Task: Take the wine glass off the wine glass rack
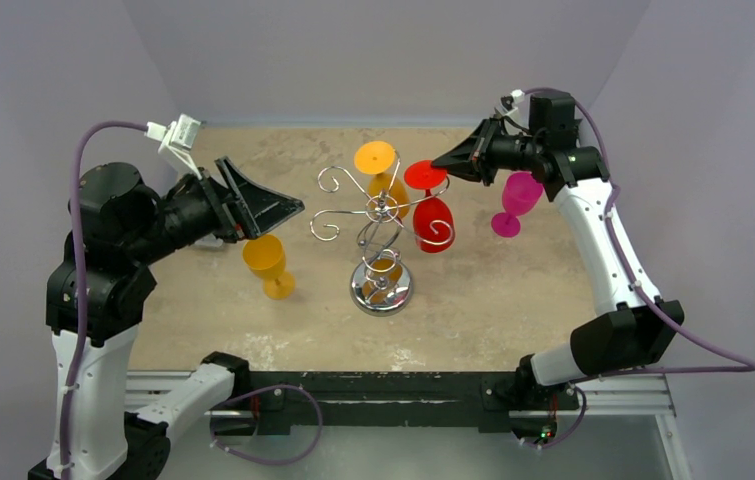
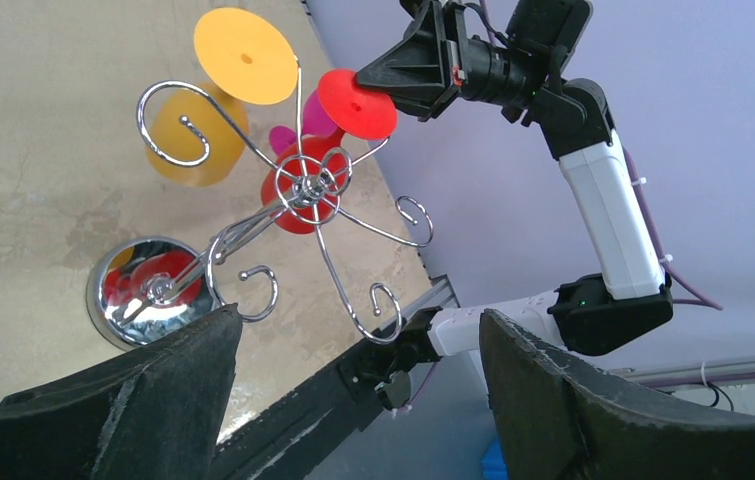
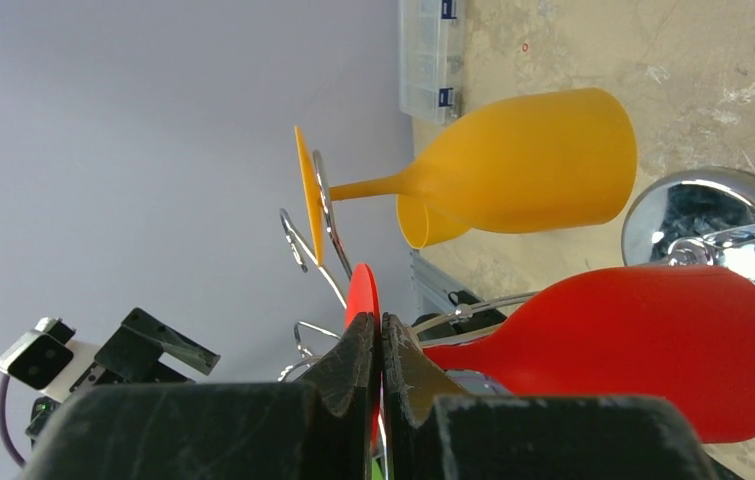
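The chrome wine glass rack point(image 1: 381, 225) stands mid-table on its round base point(image 3: 703, 225). A red wine glass point(image 1: 433, 225) hangs upside down from a scroll arm on the rack's right side, its flat foot point(image 2: 353, 100) on top. My right gripper point(image 1: 440, 162) is shut on the edge of that foot; the wrist view shows the red disc pinched between the fingertips point(image 3: 381, 335). An orange wine glass point(image 3: 523, 165) hangs from the rack's far side. My left gripper point(image 1: 278, 205) is held open left of the rack with nothing between its fingers point(image 2: 358, 350).
A second orange glass point(image 1: 268, 262) stands upright on the table below my left gripper. A pink glass point(image 1: 515, 200) stands on the table under my right wrist. A clear plastic box point(image 3: 431, 55) lies at the table's edge. Purple walls enclose the table.
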Motion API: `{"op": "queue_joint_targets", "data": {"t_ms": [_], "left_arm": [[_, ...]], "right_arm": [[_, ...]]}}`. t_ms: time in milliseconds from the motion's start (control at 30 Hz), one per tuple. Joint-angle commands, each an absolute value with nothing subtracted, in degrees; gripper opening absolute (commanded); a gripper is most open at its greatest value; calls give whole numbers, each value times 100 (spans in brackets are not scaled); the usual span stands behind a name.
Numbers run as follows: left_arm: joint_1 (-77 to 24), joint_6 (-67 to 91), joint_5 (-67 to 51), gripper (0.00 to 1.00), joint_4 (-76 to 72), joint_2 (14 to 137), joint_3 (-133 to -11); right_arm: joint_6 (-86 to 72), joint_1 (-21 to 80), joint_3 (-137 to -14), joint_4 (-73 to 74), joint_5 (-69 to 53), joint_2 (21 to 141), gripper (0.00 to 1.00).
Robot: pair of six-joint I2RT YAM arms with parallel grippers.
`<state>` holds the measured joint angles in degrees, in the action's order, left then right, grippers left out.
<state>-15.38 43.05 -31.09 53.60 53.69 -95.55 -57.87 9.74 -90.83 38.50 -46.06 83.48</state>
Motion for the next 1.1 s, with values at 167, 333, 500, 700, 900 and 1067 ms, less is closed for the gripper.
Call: {"op": "queue_joint_targets", "data": {"t_ms": [167,333,500,700,900,1067], "left_arm": [[-1503,4452,-3111,86,5085,5326,-9514],[-1503,4470,-3111,86,5074,5335,-9517],[-1503,4483,-3111,86,5069,5313,-9517],[-1503,4485,-3116,86,5109,5270,-9502],[-1503,4465,-3110,86,5182,5200,-9531],[-1503,4432,-3119,86,5259,5168,-9565]], "right_arm": [[-5973,997,-9211,3526,-4927,8191,0],[-6044,1002,-9214,3477,-5058,8077,0],[-5961,991,-9082,3572,-4994,7972,0],[-5747,923,-9260,3851,-4806,7953,0],[-5570,764,-9329,4146,-4596,7937,0],[-5504,615,-9347,4260,-4543,7915,0]]}}
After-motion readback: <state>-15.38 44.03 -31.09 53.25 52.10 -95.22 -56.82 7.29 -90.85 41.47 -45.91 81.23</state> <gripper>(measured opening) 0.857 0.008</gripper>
